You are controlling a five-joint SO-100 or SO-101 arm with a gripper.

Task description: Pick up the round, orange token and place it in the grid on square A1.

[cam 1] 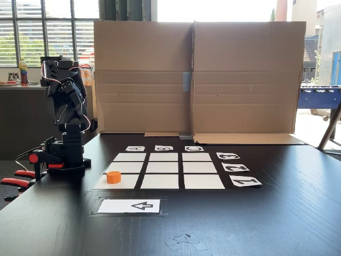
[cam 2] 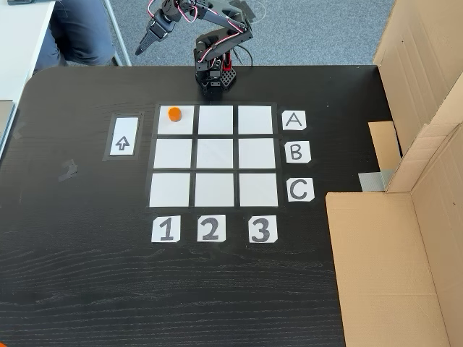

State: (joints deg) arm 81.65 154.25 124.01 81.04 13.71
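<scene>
Sitting on square A1 (cam 2: 176,121), one orange token (cam 2: 174,113), nine-cell grid (cam 2: 215,156)

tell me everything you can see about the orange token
The orange token is a small, bright orange, stubby cylinder that looks like plastic, with a flat top. It stands upright on its flat base, far smaller than the cell under it. It sits on the white corner cell where row A meets column 1, toward that cell's upper left in the fixed view from above. Only the paper touches it. In the low fixed view it shows at, and the gripper is away from it, off the table edge.
</scene>
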